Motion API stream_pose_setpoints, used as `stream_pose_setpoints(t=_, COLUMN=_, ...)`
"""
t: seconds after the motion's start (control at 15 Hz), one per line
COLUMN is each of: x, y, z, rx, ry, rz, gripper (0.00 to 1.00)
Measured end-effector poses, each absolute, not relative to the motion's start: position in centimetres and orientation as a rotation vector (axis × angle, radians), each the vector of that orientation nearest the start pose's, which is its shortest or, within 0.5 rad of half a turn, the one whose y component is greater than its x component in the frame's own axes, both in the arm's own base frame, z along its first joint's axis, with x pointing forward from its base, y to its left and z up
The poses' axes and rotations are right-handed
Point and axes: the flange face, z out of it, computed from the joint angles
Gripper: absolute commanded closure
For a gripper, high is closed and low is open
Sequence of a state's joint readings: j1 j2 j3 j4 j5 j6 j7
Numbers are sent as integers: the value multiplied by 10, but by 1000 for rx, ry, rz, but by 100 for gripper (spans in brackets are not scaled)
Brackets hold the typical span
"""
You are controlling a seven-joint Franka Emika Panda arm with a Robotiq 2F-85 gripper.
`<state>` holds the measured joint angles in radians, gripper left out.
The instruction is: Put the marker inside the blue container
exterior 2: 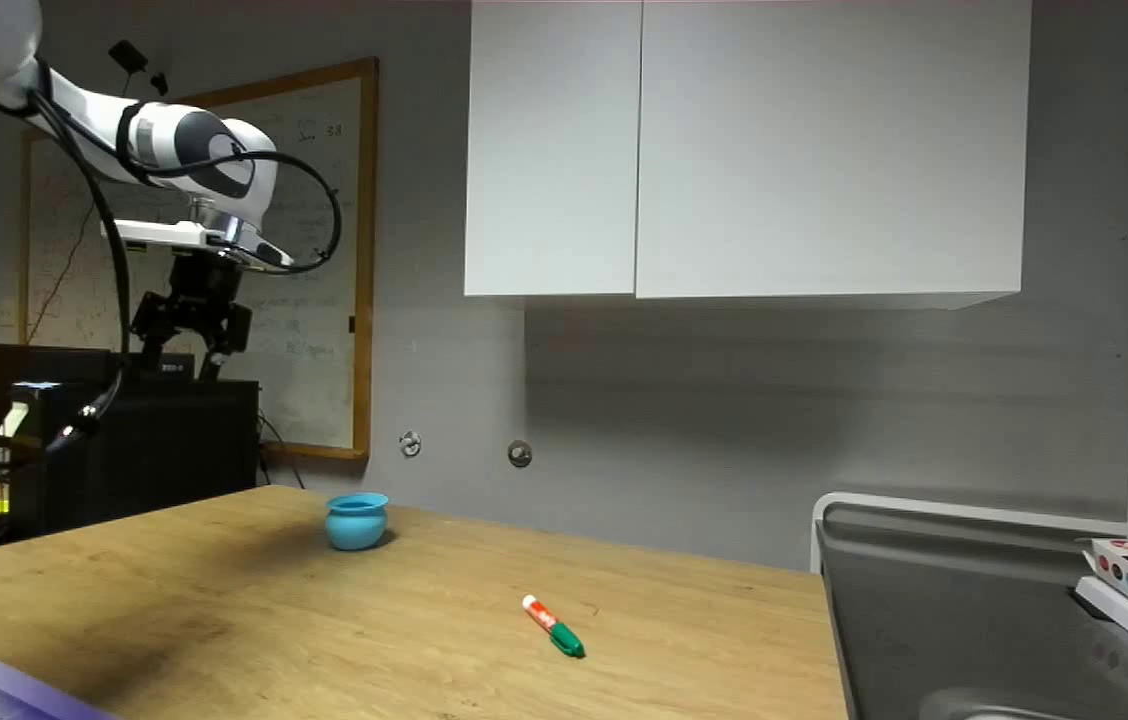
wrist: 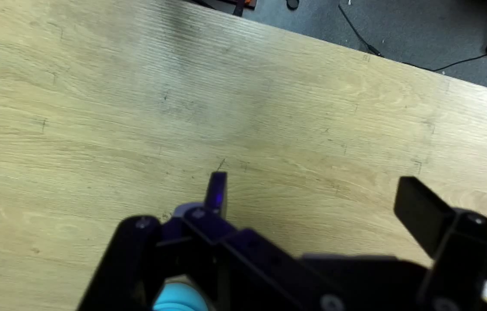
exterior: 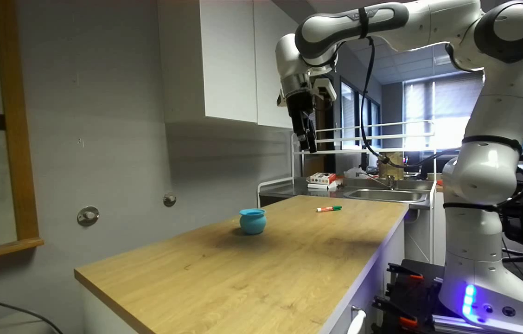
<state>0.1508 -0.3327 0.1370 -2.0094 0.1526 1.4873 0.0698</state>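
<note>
The marker (exterior: 328,208) lies on the wooden tabletop, with a green cap and an orange-red and white body. It also shows in an exterior view (exterior 2: 554,627). It is out of view in the wrist view. The blue container (exterior: 252,221) stands upright on the tabletop, a small round pot with a flared rim, apart from the marker. It also shows in an exterior view (exterior 2: 356,525), and part of it shows behind the gripper's linkage in the wrist view (wrist: 179,297). My gripper (wrist: 312,180) is open and empty, high above the tabletop; it also shows in both exterior views (exterior: 308,149) (exterior 2: 179,367).
The wooden tabletop (exterior: 224,273) runs along a grey wall. White wall cabinets (exterior 2: 754,150) hang above it. A white metal rack (exterior: 363,150), a sink (exterior: 384,195) and boxes (exterior: 322,179) are past its far end. A black cable hangs from the arm.
</note>
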Motion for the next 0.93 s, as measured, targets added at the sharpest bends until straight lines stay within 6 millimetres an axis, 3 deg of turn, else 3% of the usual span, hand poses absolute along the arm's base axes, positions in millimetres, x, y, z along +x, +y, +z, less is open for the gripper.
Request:
stream_pose_setpoints(t=0.6, x=409, y=142, z=577, rx=-3086, ry=-347, rz=304, gripper=0)
stream_pose_setpoints(t=0.93, x=426, y=103, z=578, rx=-3165, ry=-274, rz=240, gripper=0)
